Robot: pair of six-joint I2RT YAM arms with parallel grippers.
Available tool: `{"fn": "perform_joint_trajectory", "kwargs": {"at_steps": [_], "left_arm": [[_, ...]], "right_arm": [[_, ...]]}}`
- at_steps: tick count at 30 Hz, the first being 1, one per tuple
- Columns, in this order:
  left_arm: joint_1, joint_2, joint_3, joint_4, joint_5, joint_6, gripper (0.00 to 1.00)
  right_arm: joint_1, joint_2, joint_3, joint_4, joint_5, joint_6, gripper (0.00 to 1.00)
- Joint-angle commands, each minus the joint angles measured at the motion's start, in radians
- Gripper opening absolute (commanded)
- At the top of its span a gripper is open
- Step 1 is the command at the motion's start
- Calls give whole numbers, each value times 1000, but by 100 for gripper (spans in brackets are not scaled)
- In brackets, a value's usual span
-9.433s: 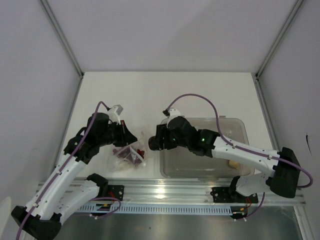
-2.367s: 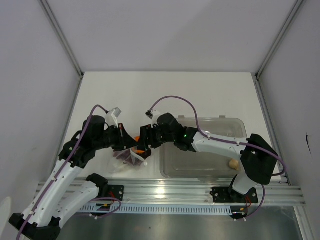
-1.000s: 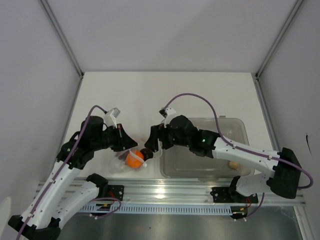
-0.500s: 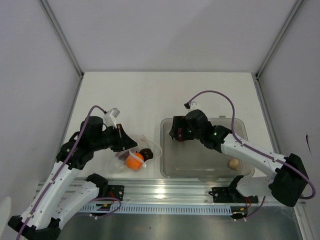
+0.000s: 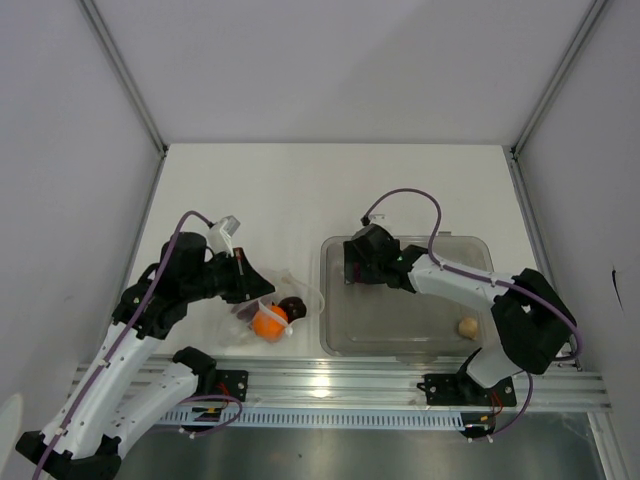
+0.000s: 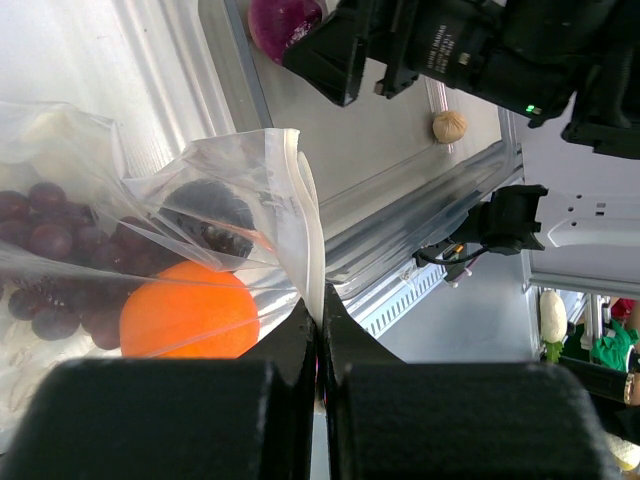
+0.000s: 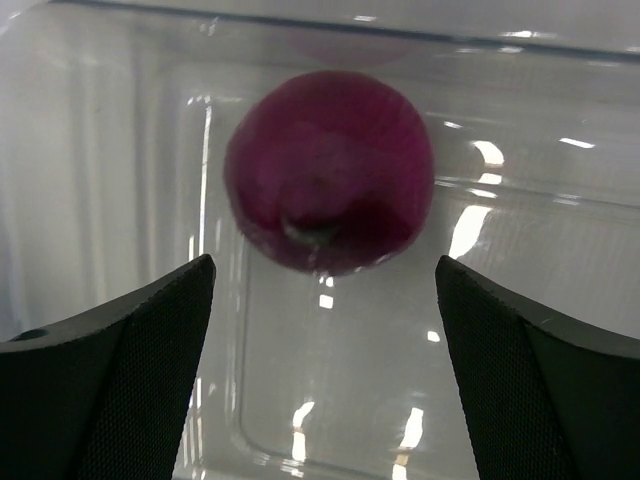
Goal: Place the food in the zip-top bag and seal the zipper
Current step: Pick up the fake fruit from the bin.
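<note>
The zip-top bag (image 5: 272, 305) sits at the near edge of the tabletop (image 5: 300, 190), its zipper (image 6: 305, 225) pinched in the left hand (image 6: 318, 330); inside (three pieces) one grape bunch (image 6: 40, 255), one orange ball (image 6: 190, 312), one blackish lump (image 6: 208, 208). The right hand (image 7: 322, 268) gapes wide over one purple fruit (image 7: 328, 165) in the tub (image 5: 400, 338), with one beige lump (image 5: 467, 326)

The white worktop (image 5: 300, 190) carries a small crinkly transparent plastic bag (image 5: 283, 318) at its near left. Just beside it on the right stands a rigid clear rectangular tub (image 5: 400, 352).
</note>
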Motion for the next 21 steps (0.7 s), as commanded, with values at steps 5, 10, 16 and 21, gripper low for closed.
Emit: {"fn": "perform_joint_trajectory", "kwargs": {"at_steps": [5,10,16,21], "left_arm": [[-6,-1,12,50,24,4,1],[-6,0,9,47,23,7,1],[-6,3,4,48,23,8,1],[-6,10,-2,57,24,8,1]], "right_arm": [[-4,96,50,90,99,-50,93],[-9,159,71,125,90,-67,92],[-6,192,64,173,73,-84,77],[10,121,32,184,78,-85,48]]}}
